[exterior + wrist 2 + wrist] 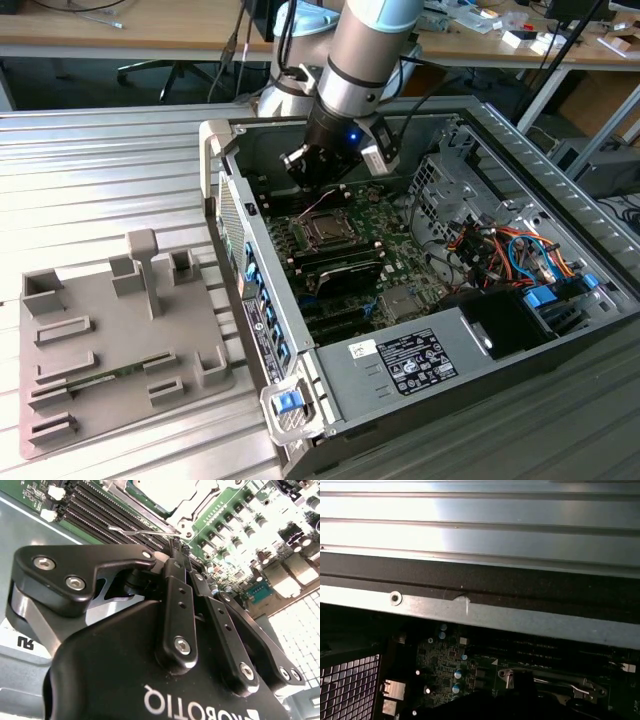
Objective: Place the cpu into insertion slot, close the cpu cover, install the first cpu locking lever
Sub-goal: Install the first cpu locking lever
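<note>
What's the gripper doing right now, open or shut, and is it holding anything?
Gripper: jaws shut, nothing visibly held, poised just above the motherboard beside the cpu cover.

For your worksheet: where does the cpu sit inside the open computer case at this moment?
In the exterior view, the cpu lies in the square socket on the green motherboard, just below the gripper and left of the drive cage.
</note>
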### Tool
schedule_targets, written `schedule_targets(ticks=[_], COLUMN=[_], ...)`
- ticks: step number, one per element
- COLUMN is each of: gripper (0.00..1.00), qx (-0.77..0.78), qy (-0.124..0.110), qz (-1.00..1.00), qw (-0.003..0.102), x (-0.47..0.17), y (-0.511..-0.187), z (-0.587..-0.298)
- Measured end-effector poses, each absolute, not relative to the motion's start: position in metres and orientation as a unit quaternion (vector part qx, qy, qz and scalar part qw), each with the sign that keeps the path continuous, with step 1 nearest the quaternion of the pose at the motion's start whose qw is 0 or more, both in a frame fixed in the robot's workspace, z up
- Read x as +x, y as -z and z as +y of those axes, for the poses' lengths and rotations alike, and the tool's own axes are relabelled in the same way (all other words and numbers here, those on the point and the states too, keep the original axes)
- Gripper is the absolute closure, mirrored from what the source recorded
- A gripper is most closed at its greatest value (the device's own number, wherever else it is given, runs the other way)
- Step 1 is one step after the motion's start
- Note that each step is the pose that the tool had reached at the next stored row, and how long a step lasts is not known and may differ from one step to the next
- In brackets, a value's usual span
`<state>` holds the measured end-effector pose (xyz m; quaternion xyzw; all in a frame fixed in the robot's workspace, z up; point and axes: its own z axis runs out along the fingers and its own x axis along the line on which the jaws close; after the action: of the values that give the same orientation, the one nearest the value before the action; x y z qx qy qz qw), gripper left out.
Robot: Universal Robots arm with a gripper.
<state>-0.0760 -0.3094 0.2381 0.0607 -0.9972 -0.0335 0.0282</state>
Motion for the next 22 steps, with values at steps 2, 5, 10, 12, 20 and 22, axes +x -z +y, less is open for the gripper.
schedule_targets(ticks=[2, 5, 10, 12, 20, 22], gripper=[0.89, 0.89, 0.89, 0.89, 0.89, 0.89], qx=[0.065, 0.072, 0.076, 0.076, 0.076, 0.076], qy=[0.033, 0.033, 0.033, 0.033, 0.033, 0.033], qz=[-0.997, -0.996, -0.996, -0.996, -0.996, -0.996], qw=[0.028, 0.029, 0.029, 0.029, 0.029, 0.029], x=[-0.076, -0.076, -0.076, -0.075, -0.072, -0.071], y=[-0.237, -0.235, -0.229, -0.227, -0.22, -0.219], z=[-0.306, -0.303, -0.3, -0.3, -0.3, -0.3])
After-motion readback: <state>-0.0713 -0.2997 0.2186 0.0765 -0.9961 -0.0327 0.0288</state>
